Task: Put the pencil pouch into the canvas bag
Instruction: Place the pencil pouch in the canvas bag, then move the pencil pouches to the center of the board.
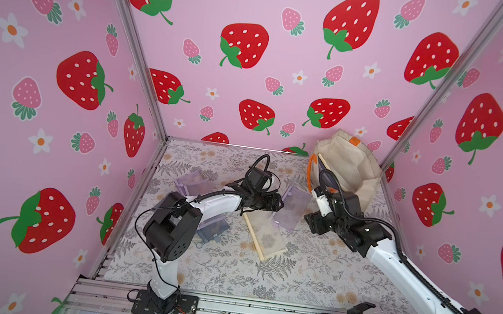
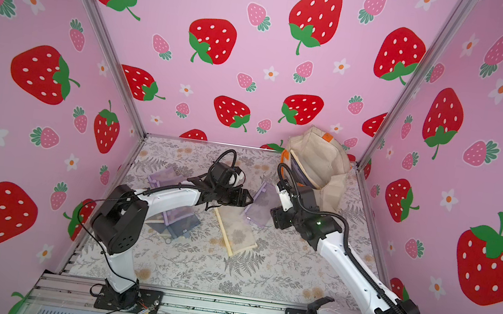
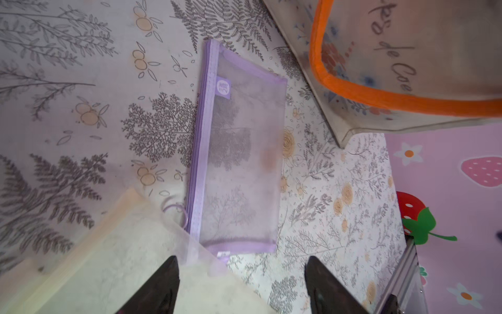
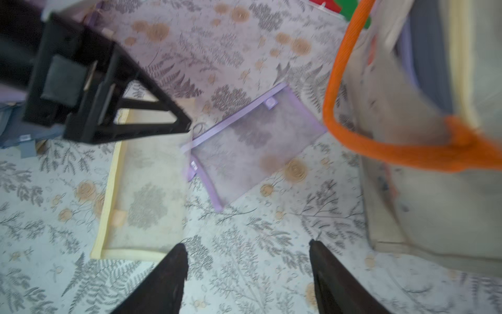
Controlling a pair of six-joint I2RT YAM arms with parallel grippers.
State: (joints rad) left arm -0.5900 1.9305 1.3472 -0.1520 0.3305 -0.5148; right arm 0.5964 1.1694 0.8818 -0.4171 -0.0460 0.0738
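Note:
The cream canvas bag (image 1: 354,165) (image 2: 321,164) with orange handles (image 4: 339,95) stands open at the back right; a dark pouch (image 4: 429,54) and a yellow-edged one show inside it. A lilac mesh pencil pouch (image 1: 294,209) (image 3: 239,152) (image 4: 252,152) lies flat on the table beside the bag. A yellow mesh pouch (image 1: 265,236) (image 4: 146,190) lies next to it, overlapping its corner. My left gripper (image 1: 279,203) (image 3: 241,269) is open over the yellow pouch's far end. My right gripper (image 1: 308,221) (image 4: 248,252) is open above bare table, holding nothing.
Another lilac pouch (image 1: 189,182) and a grey-blue pouch (image 1: 215,226) lie at the left, partly under my left arm. The strawberry-print walls (image 1: 258,48) enclose the floral table (image 1: 259,282) on three sides. My two grippers are close together near the middle.

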